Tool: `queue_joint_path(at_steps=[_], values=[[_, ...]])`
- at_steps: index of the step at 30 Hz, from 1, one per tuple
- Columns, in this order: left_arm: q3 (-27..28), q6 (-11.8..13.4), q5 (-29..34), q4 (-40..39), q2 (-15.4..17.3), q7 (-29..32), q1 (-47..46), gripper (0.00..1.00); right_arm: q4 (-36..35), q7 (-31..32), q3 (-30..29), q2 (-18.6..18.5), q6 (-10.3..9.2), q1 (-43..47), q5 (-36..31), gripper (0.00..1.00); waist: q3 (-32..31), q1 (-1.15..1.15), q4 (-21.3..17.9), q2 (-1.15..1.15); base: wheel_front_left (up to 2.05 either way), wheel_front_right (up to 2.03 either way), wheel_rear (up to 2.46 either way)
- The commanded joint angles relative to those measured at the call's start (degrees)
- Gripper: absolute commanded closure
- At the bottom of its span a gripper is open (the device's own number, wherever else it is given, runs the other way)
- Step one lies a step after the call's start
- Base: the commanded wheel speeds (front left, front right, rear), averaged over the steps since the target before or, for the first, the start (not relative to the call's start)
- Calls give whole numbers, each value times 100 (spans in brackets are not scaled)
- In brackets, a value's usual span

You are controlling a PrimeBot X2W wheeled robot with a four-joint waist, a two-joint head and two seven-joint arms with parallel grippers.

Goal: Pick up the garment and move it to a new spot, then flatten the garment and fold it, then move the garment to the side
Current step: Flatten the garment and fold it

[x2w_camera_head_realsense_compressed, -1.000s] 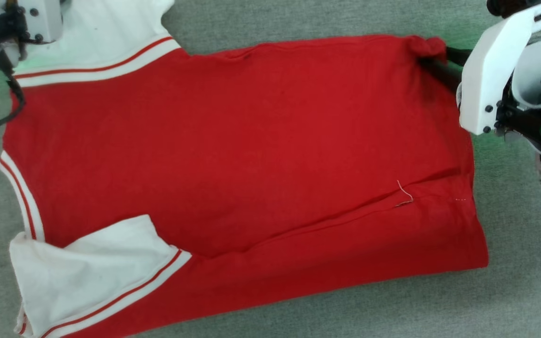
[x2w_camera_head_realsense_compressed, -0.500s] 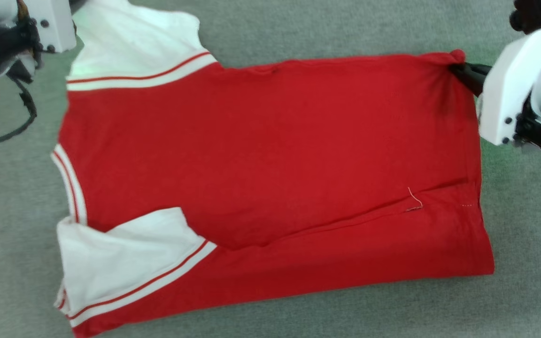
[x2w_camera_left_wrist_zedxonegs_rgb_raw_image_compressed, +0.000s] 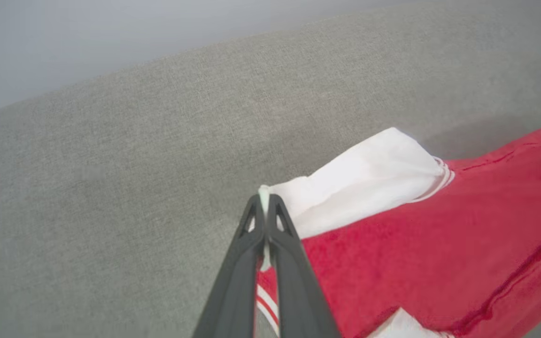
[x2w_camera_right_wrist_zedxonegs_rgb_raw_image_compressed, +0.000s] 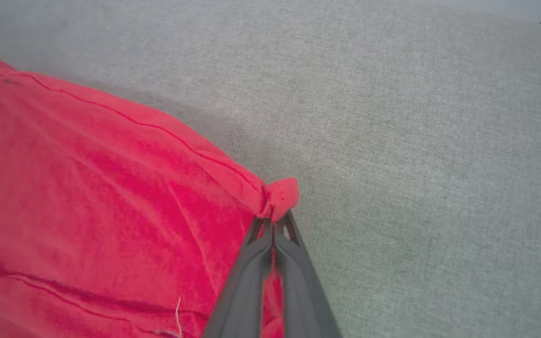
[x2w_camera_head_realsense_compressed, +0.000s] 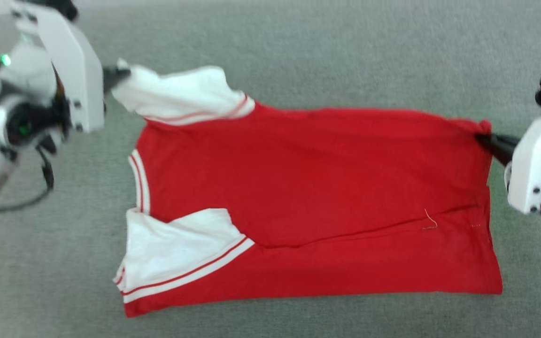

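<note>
1. Takes in more of the grey surface (x2w_camera_head_realsense_compressed: 345,56) around the garment (x2w_camera_head_realsense_compressed: 308,188) than a second ago, through a shift of the camera.
2. Shows the far white sleeve (x2w_camera_head_realsense_compressed: 181,96) now bunched and drawn up, where it lay spread flat earlier.
3. Finds the left gripper (x2w_camera_head_realsense_compressed: 122,74) at the tip of that sleeve, fingers pressed together on a pinch of white cloth.
4. Finds the right gripper (x2w_camera_head_realsense_compressed: 484,138) at the garment's far hem corner, now clamped tight on a knot of red cloth.
5. Places the garment with its near part on the grey surface and its far edge held up off it, long axis running left to right, collar end toward the robot's left, hem toward its right.
6. Shows the garment's near edge folded over, near sleeve (x2w_camera_head_realsense_compressed: 181,256) on top.
</note>
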Motion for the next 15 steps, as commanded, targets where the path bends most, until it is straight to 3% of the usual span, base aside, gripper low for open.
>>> queue_joint_path(at_steps=[1, 10, 15], values=[[3, 204, -143, -442, 171, 33, 347, 100, -156, 46, -61, -65, -2, 295, 76, 100, -389, 0, 287, 0, 0, 0, 0], [-179, 1260, -642, -2758, 1064, -129, 1902, 100, -680, 459, -419, -61, -2, 1488, 114, 100, -546, 0, 329, 0, 0, 0, 0], [-314, 1422, -770, -3071, 1105, -297, 2395, 100, -714, 623, -511, 23, -2, 1761, 54, 100, -521, 0, 319, 0, 0, 0, 0]])
